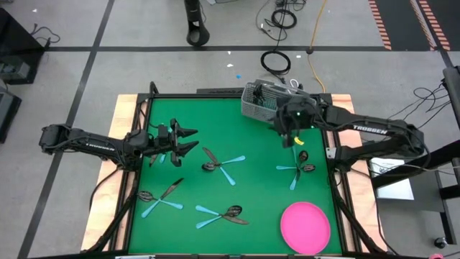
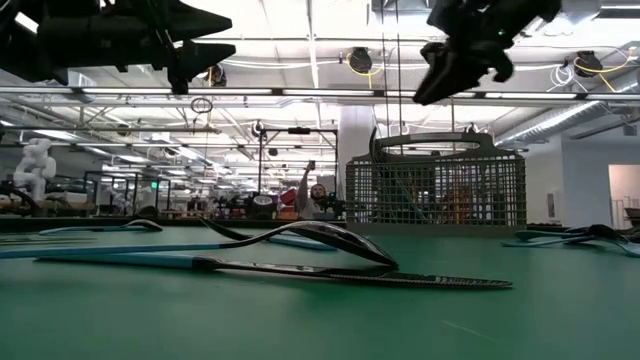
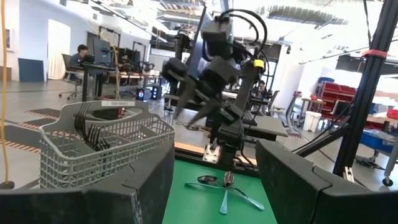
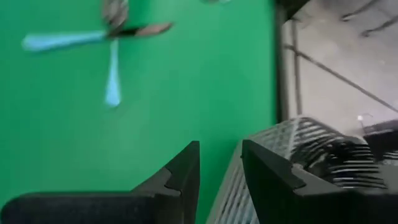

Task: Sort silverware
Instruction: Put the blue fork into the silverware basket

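Green mat point(image 1: 259, 194) w/ silverware point(image 1: 223, 167) scattered | L gripper point(image 1: 188, 139) fingers wide, empty | R gripper point(image 1: 290, 138) narrow gap, empty, by caddy point(image 1: 260, 101)

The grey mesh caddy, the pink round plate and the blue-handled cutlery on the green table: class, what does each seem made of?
Grey mesh caddy: probably plastic or coated wire, since it shows a matte open grid. Pink round plate: likely plastic, its colour flat and even with no glaze shine. Blue-handled cutlery: the pale blue handles look like plastic; the dark glossy heads suggest metal or a metallic coating.
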